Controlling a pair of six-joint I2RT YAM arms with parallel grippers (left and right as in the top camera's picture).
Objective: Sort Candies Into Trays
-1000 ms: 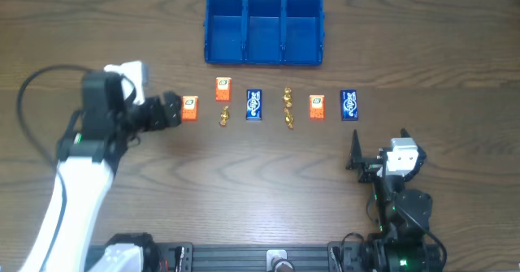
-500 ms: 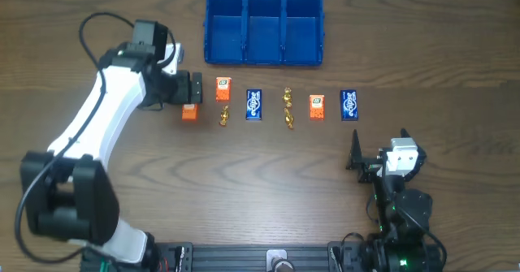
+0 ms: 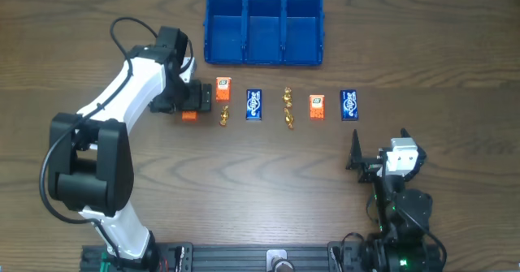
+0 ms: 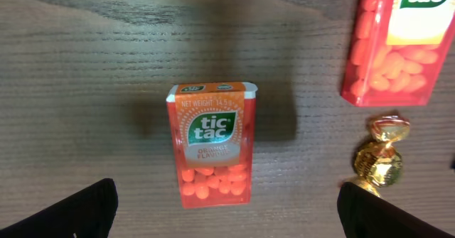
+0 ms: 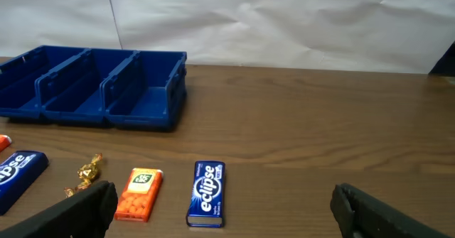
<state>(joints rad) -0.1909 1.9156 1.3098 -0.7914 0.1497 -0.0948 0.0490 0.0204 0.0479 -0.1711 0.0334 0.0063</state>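
My left pincer point(image 4: 227, 220) hung wide open above the tabletop point(image 4: 85, 89), gripping nothing. An orange candy box point(image 4: 213, 145) lay flat directly beneath it, between my two fingers and touching neither. Just off to one side of the pincer sat a gold wrapped candy point(image 4: 380, 153) and a second orange box point(image 4: 398, 42). My right pincer point(image 5: 227, 220) also stood wide open and empty, with a blue gum pack point(image 5: 206, 193) lying ahead of it and the blue tray point(image 5: 92, 89) farther beyond.
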